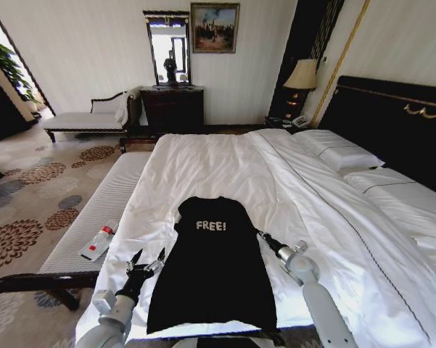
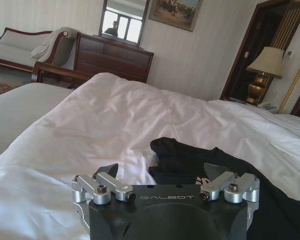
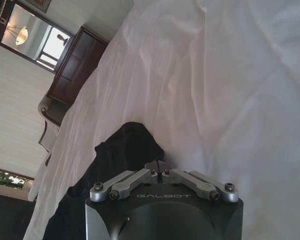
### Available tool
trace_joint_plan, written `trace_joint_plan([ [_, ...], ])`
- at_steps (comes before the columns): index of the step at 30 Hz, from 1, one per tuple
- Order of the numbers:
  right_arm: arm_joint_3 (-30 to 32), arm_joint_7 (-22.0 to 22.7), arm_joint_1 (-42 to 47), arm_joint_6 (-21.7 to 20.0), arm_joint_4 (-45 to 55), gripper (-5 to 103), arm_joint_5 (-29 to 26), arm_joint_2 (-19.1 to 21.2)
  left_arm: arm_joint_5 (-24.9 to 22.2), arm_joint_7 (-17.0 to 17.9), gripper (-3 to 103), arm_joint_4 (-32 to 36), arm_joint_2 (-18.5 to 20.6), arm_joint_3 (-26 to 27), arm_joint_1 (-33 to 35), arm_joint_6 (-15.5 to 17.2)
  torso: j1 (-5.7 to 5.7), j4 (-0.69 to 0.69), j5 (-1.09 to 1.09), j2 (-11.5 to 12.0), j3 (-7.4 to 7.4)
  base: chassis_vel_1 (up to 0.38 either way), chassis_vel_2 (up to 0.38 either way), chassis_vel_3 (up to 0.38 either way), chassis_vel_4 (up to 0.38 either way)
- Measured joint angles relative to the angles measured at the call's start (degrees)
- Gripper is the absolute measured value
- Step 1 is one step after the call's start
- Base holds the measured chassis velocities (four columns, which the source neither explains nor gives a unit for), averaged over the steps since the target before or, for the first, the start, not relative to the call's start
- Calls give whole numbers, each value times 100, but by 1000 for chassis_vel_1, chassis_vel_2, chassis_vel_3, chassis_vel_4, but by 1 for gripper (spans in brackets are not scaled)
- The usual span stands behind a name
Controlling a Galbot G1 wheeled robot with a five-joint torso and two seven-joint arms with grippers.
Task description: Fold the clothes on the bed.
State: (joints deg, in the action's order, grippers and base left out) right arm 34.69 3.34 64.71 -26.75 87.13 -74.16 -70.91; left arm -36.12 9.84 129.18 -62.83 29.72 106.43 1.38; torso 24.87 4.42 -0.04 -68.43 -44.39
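Note:
The clothes (image 1: 214,272), a black T-shirt with white "FREE!" lettering, lie flat near the foot of the bed (image 1: 225,163) on the white duvet. My left gripper (image 1: 146,258) hovers open just beside the shirt's left edge; in the left wrist view the left gripper (image 2: 162,172) spreads its fingers before the bunched black fabric (image 2: 189,155). At the shirt's right edge, near the shoulder, my right gripper (image 1: 261,235) is shut. The right wrist view has the right gripper (image 3: 158,166) with its tips meeting on the edge of the black fabric (image 3: 127,150).
A long pale bench (image 1: 94,210) runs along the bed's left side with a small white and red item (image 1: 99,241) on it. Pillows (image 1: 341,156) and the dark headboard (image 1: 392,119) lie to the right. A dresser (image 1: 173,109) and chaise (image 1: 83,119) stand at the far wall.

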Motion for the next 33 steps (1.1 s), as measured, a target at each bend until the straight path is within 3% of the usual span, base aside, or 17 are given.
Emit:
trace_joint_plan([
  [16,-223,-192,-1000,171,-762,0,503,1214,-100,-88,98,81,-56,158,62,-32,0,-1,1,0,0,0,0,0,0],
  [23,-545,-424,-1176,323,-1030,0,879,1373,-100,-111,98,86,-60,177,98,-44,0,0,1,0,0,0,0,0,0],
  [33,-966,-454,-1370,397,-1070,0,1204,1177,-81,-177,98,106,-91,302,205,-109,0,-1,0,0,0,0,0,0,0],
])
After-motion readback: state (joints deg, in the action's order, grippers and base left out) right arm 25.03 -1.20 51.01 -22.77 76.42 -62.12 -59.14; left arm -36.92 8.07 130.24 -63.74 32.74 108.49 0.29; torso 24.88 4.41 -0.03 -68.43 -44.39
